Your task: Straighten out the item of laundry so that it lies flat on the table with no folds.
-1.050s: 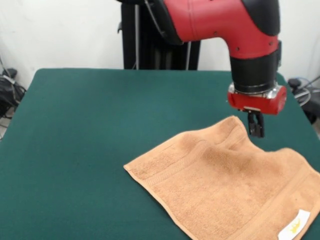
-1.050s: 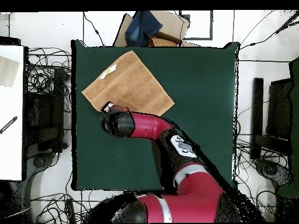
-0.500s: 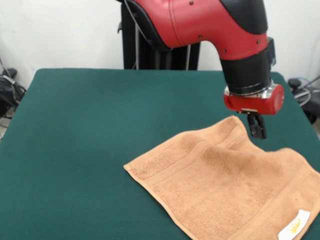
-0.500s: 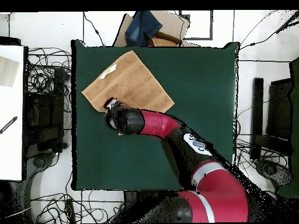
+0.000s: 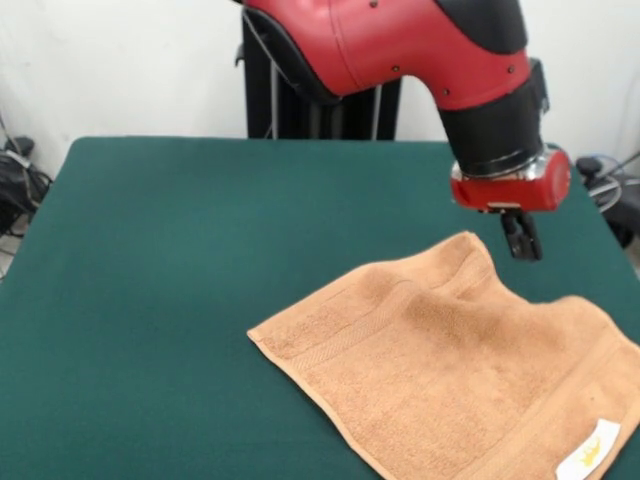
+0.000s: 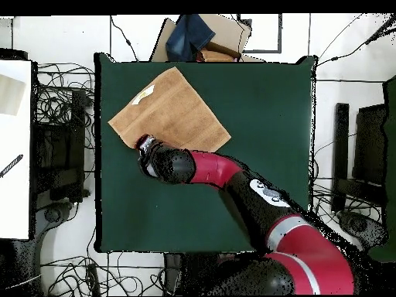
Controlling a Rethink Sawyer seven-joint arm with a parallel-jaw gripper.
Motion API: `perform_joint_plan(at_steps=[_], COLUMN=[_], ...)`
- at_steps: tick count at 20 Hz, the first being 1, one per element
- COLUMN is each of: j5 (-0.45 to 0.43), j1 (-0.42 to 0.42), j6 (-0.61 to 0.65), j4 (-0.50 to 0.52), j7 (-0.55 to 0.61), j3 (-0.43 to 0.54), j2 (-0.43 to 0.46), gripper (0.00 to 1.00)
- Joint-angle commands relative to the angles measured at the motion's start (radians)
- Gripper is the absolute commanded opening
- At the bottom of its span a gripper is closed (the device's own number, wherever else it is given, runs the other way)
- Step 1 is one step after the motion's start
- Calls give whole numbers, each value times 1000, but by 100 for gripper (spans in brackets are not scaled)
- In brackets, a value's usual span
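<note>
Since a moment ago the gripper [image 5: 521,240] has lifted slightly and shifted right, clear of the towel's [image 5: 460,370] far corner; it is clenched. Spread near one corner of the green table [image 5: 200,250], the towel keeps a raised wrinkle near that corner, its white label [image 5: 588,452] facing up.

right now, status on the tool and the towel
Tool above table beside towel's far corner, holding nothing, shut. Towel spread nearly flat, slight ripple at that corner. Table otherwise bare; nothing in the way.
</note>
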Motion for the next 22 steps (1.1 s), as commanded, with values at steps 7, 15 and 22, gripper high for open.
perform_joint_plan(at_steps=[7,15,22], j5=[-187,-290,-218], j1=[-101,-59,-16], j6=[-29,-75,68], j4=[51,-14,-96], j7=[-85,-37,8], j3=[50,-17,-19], j2=[144,226,232], gripper=[0,0,0])
